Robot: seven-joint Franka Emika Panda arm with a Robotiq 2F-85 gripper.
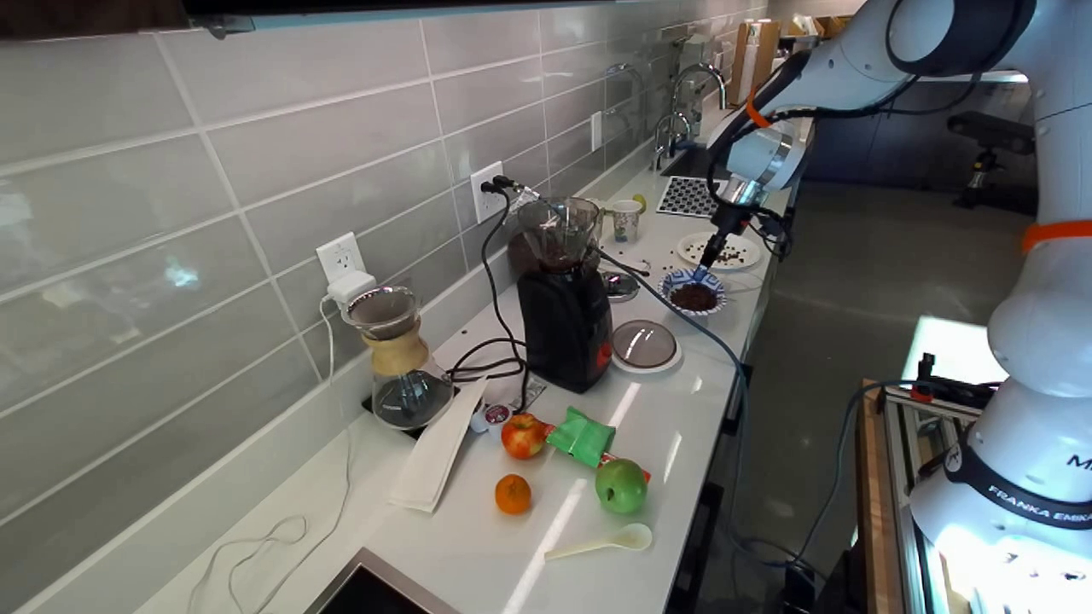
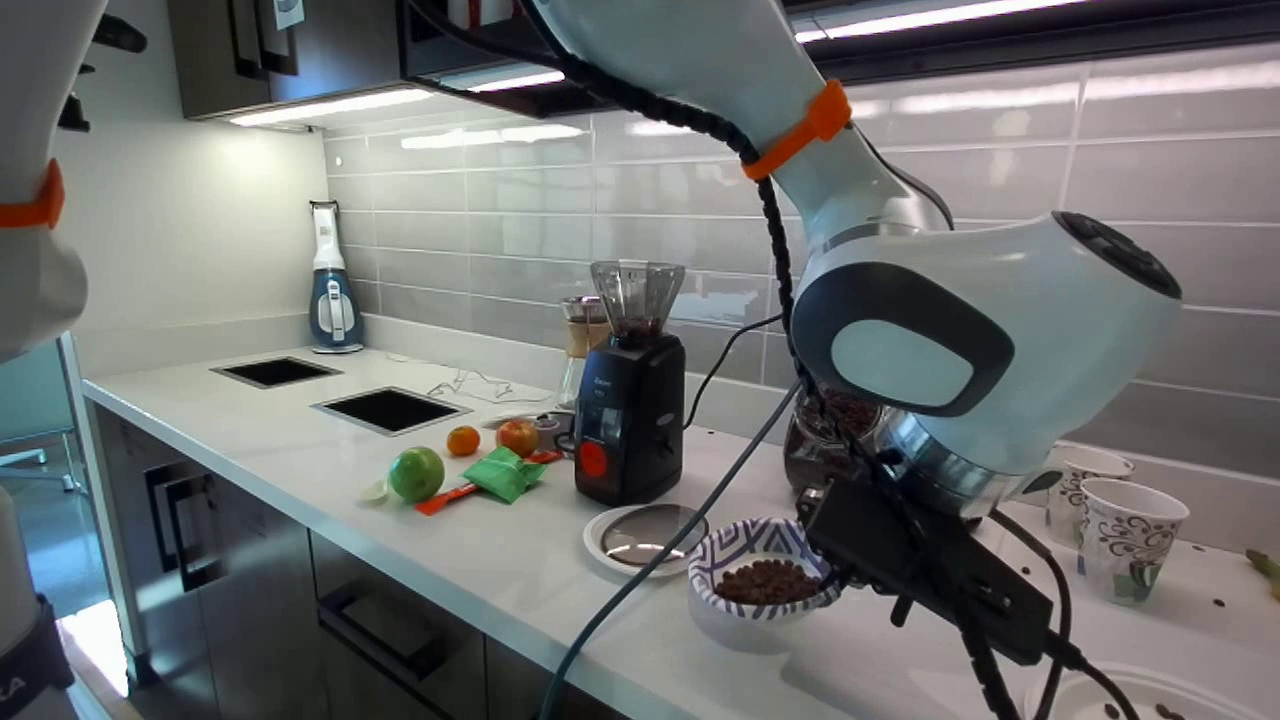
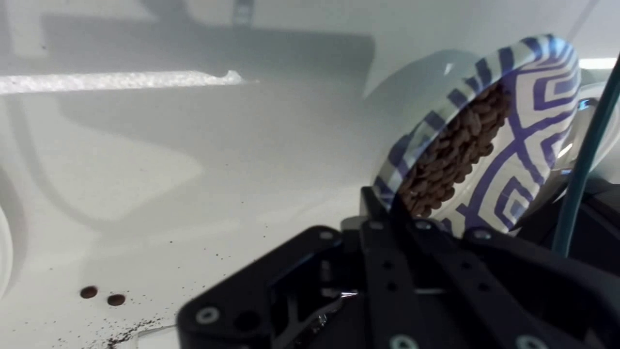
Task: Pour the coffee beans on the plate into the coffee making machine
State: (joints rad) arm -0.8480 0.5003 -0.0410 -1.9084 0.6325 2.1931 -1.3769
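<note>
The coffee beans form a dark brown heap in a small white bowl with blue-purple patterning. My gripper is shut on the bowl's rim. I cannot tell whether the bowl's base touches the counter. The coffee machine is upright and black, with a red button and a clear hopper on top; it stands beside the bowl, apart from it. A small white plate lies in front of the machine, under a round translucent lid.
A blue-green cable crosses between the bowl and the machine. A white plate with scattered beans lies beyond the gripper. Paper cups and a bean jar stand behind. A green apple lies past the machine.
</note>
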